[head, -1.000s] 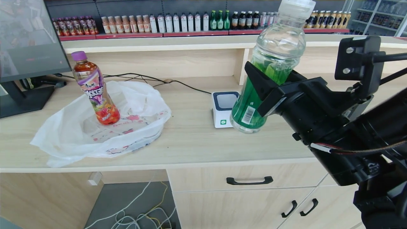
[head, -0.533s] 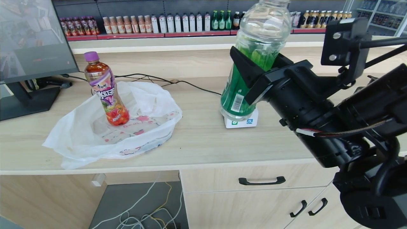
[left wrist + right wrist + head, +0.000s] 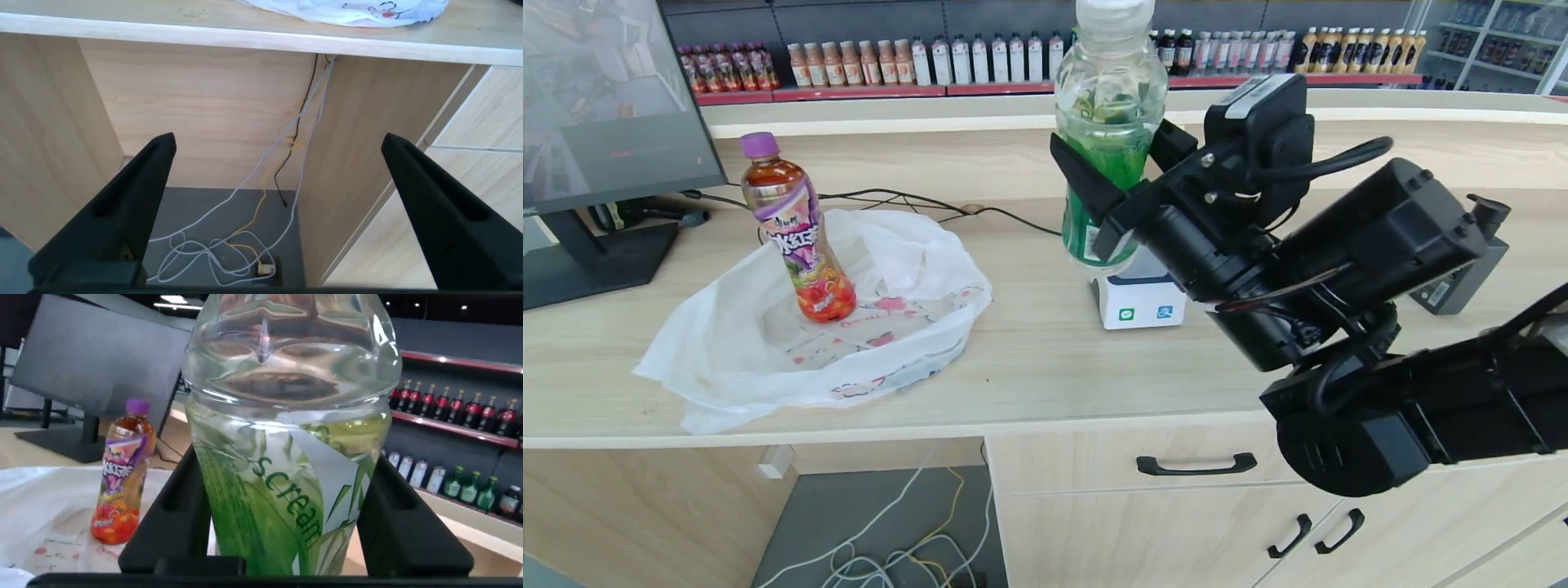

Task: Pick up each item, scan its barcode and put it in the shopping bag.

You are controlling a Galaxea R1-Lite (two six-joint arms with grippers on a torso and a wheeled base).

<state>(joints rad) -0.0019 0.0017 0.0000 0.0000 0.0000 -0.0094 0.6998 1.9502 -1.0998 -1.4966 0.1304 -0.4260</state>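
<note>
**Green bottle swings left across the scanner**

Leftward goes the green bottle in the last half second: it was square over the scanner, and now it hangs at the scanner's eleven o'clock, with the white box's front face uncovered. The right gripper has carried it there and is clamped on the bottle's green-labelled middle, one black finger on either side, the bottle upright and clear of the counter. From the right wrist, the same bottle sits between the fingers of that gripper.

Over at nine o'clock from the scanner lies the shopping bag, spread open on the counter. A purple-capped orange bottle stands upright inside it, leaning slightly. A monitor stands at the bag's ten o'clock.

In front of the counter edge, above counter height, the left gripper has its fingers spread wide and holds nothing, with loose cables on the floor beyond.
</note>
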